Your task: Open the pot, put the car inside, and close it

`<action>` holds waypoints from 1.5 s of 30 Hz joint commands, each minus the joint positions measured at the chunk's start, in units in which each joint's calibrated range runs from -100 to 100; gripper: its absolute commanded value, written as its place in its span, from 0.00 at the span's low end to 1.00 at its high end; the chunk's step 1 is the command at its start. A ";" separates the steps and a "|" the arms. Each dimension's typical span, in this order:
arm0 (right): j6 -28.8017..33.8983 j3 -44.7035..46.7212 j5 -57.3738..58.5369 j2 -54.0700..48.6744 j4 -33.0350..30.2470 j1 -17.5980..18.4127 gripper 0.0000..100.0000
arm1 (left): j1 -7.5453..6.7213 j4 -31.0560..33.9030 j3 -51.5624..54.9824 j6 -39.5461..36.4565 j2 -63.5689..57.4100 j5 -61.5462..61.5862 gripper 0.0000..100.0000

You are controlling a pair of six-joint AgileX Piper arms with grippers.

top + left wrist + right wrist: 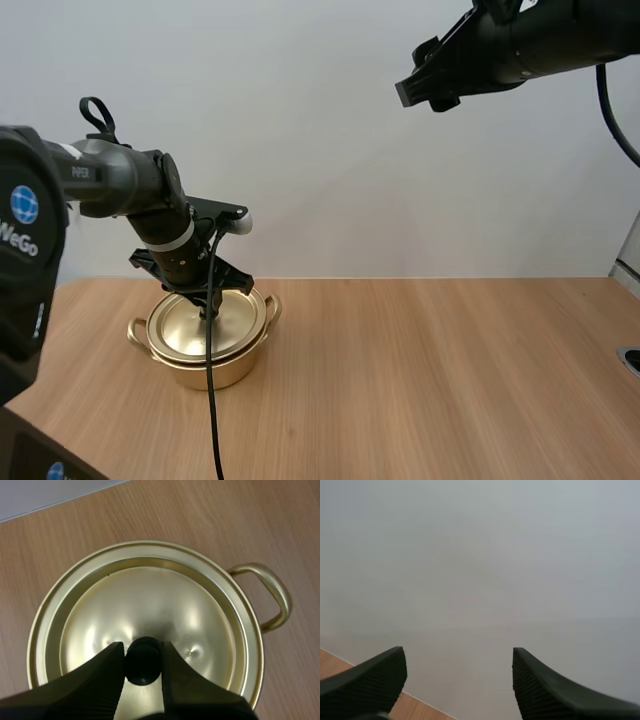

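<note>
I see a pale wooden surface (430,370). A gold pot (218,372) stands on it toward my left, its lid (185,328) on top.

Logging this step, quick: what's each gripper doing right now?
Left gripper: closed on the black round knob of the golden metal pot lid.
Right gripper: open, holding nothing.

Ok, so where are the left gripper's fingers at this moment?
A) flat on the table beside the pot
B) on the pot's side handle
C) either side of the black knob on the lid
C: in the left wrist view the left gripper has its two fingers against either side of the knob on the lid, which sits on the pot.
</note>
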 commanded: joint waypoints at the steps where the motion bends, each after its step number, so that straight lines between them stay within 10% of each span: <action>1: 0.04 0.00 0.01 -0.04 -0.08 -0.04 1.00 | 0.05 -0.06 0.03 0.27 0.28 0.13 0.32; 15: 0.04 0.00 1.02 0.21 -0.08 -0.04 1.00 | 0.05 -0.20 0.03 1.03 2.02 2.42 0.97; 27: 0.04 7.31 -0.26 0.03 8.38 -0.04 1.00 | 0.05 -20.75 6.68 8.76 -27.44 -34.78 0.96; 45: 0.04 24.48 -14.35 -5.21 15.28 -0.04 1.00 | 0.05 -21.29 38.28 6.36 -88.35 -45.79 0.96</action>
